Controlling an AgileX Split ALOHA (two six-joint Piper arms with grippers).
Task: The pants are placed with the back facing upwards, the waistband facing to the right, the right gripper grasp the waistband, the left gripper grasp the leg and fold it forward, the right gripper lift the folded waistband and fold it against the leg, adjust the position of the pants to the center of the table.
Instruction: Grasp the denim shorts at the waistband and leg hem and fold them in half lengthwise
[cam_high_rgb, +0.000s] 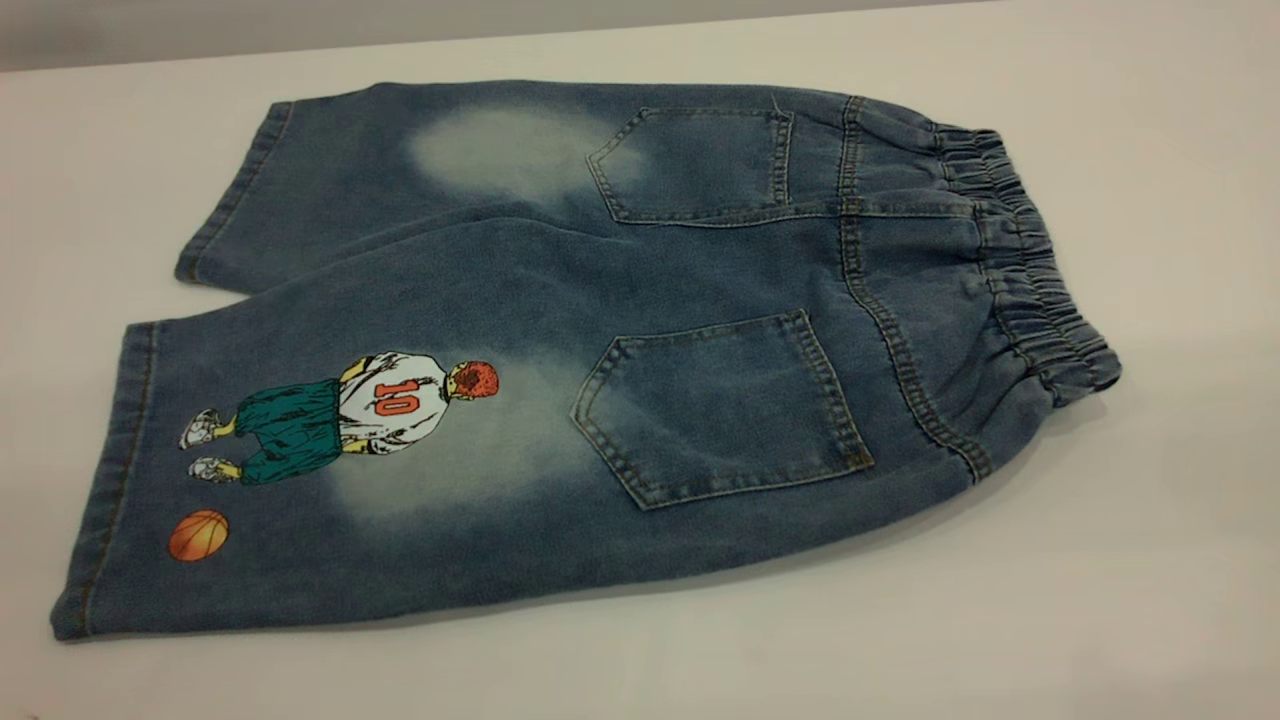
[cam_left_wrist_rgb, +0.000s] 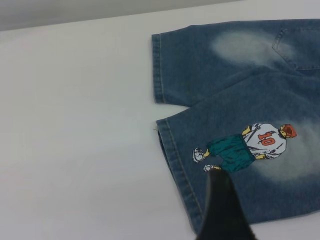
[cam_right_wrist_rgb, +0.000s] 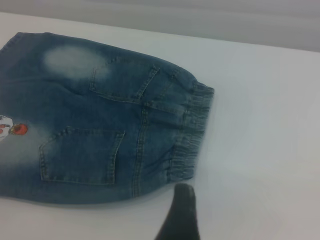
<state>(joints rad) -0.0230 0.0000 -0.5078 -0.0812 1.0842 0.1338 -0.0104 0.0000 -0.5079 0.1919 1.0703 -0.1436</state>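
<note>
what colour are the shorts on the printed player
Teal green shorts on the printed player, clearest in the exterior view.

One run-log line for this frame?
pants flat, back up | waistband right | left gripper over leg | right gripper near waistband

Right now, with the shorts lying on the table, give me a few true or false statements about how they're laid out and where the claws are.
1. The shorts lie flat, back pockets up. True.
2. The waistband is at the exterior view's left. False: it is at the right, with the leg hems at the left.
3. The printed leg is the one nearer the camera. True.
4. The shorts are already folded in half. False: both legs lie spread out, unfolded.
5. The right claw grips the waistband. False: its one visible tip is over the table beside the waistband, holding nothing.
</note>
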